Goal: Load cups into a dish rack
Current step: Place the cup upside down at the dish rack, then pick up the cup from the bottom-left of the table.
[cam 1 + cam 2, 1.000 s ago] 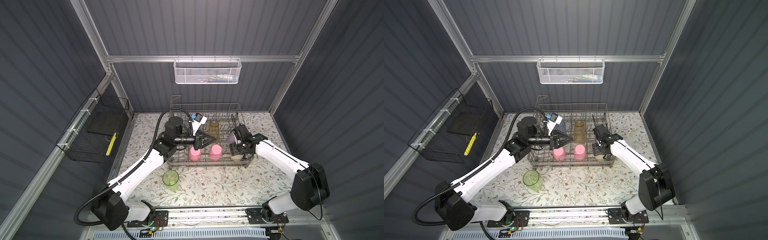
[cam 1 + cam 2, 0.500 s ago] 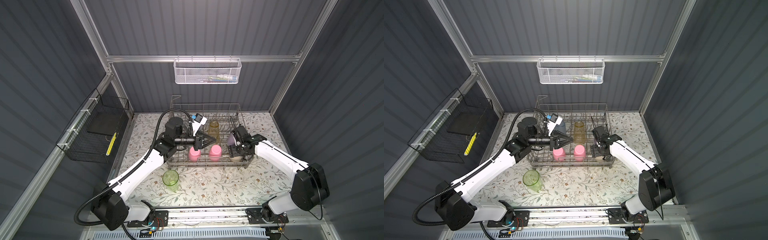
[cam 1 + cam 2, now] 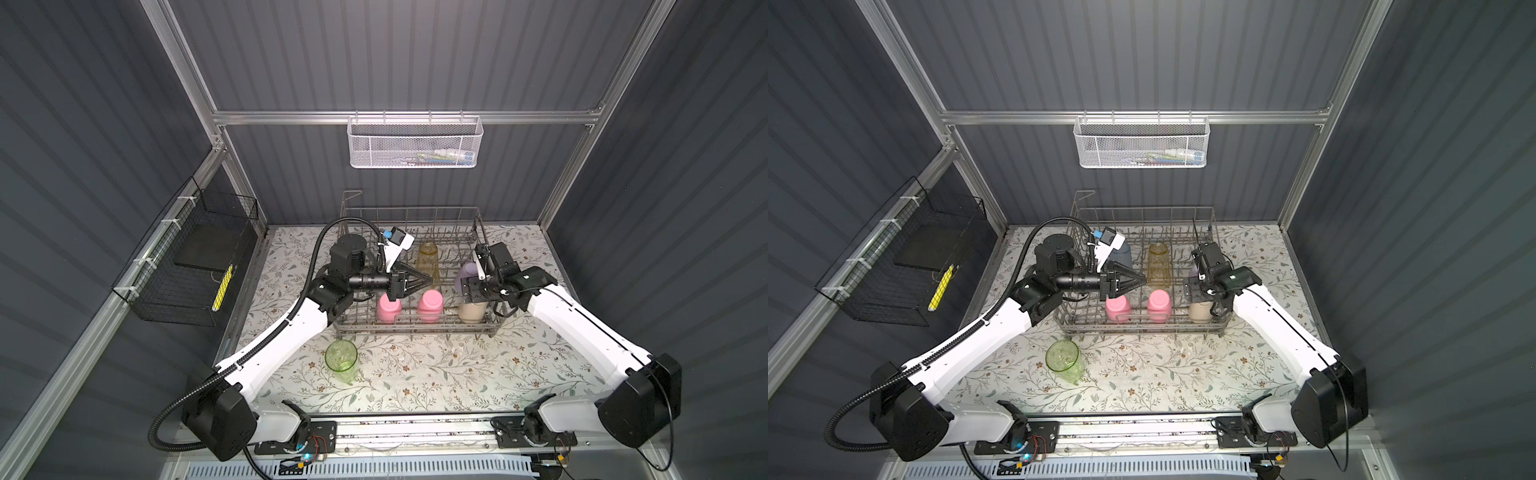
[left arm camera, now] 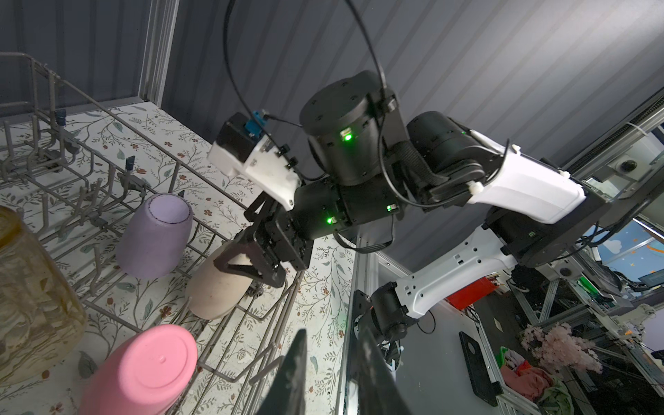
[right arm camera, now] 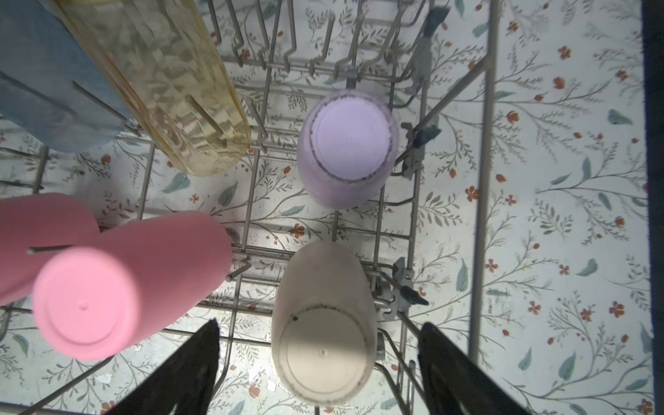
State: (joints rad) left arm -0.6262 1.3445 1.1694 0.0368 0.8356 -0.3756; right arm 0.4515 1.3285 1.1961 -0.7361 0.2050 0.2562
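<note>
Six cups stood base-up in the dish rack [image 3: 415, 331]. The seventh, the green cup [image 3: 341, 360], stood mouth-up on the bench [image 3: 436, 374], in front of the rack near its left front corner, not touching it.

Rack, back row, left to right: blue cup [image 3: 1123, 252], partly hidden in both top views by the left wrist camera; amber cup [image 3: 428, 261]; lavender cup [image 3: 466, 273]. Front row: a pink cup [image 3: 389, 311], a second pink cup [image 3: 429, 305], then the beige cup [image 3: 471, 312] at the right end, just in front of the lavender one.

Left hand [image 3: 430, 282]: held level above the rack, pointing toward the right arm. Its tips sat over the gap between the amber cup and the second pink cup. Fingers [image 4: 298, 373] only slightly apart, a narrow gap, nothing between them.

Right hand [image 5: 318, 325]: pointed down over the rack's right end, directly above the beige cup. Its fingers [image 5: 187, 366] were wide apart, one on each side of that cup's base. The right wrist view showed clear space on both sides, no contact. It held nothing.

Also noted: white mesh basket [image 3: 415, 143] on the back wall and black wire basket [image 3: 187, 266] on the left wall, both well apart from the rack.
</note>
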